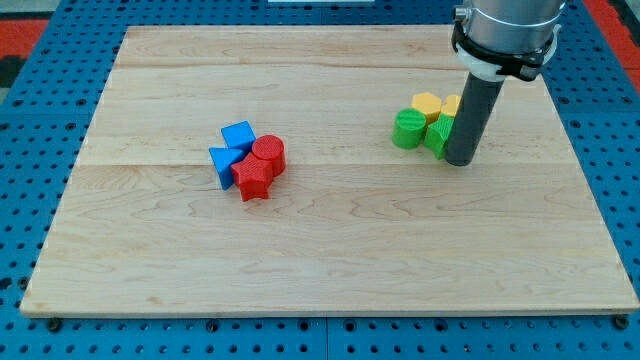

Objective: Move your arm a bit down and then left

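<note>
The arm comes in from the top right corner of the view as a grey cylinder with a white and black collar; below it hangs a straight dark rod (469, 118); there is no claw on this arm, so nothing opens, closes or holds anything; the rod simply ends in my tip (460, 162), which rests on the wooden board (330, 250) in its upper right part, nearer the right edge than the middle.

My tip stands at the right of a small cluster; a green cylinder (408, 129) lies to its left, a second green block (436, 136) sits just beside the rod and is partly hidden by it, so its shape cannot be made out; behind these sit a yellow block (427, 104) and another yellow block (452, 105), also partly hidden by the rod.

Well apart, left of the board's middle, a second cluster lies close together; a blue cube (238, 136), a blue triangular block (224, 162), a red cylinder (268, 154) and a red star-shaped block (253, 179); the board rests on a blue pegboard table (40, 120).
</note>
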You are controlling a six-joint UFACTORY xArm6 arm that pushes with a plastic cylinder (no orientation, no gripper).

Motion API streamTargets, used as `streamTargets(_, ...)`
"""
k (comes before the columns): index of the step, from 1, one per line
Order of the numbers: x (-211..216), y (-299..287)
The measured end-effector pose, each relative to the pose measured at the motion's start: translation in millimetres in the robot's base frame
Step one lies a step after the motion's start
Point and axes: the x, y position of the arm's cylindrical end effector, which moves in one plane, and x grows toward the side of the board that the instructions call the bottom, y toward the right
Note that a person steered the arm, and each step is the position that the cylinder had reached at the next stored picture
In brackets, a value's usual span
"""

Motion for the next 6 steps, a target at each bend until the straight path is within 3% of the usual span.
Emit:
streamTargets(3, -1.8, -19.8)
streamTargets(5, 41.4, -27.2)
streamTargets(6, 41.6, -96.0)
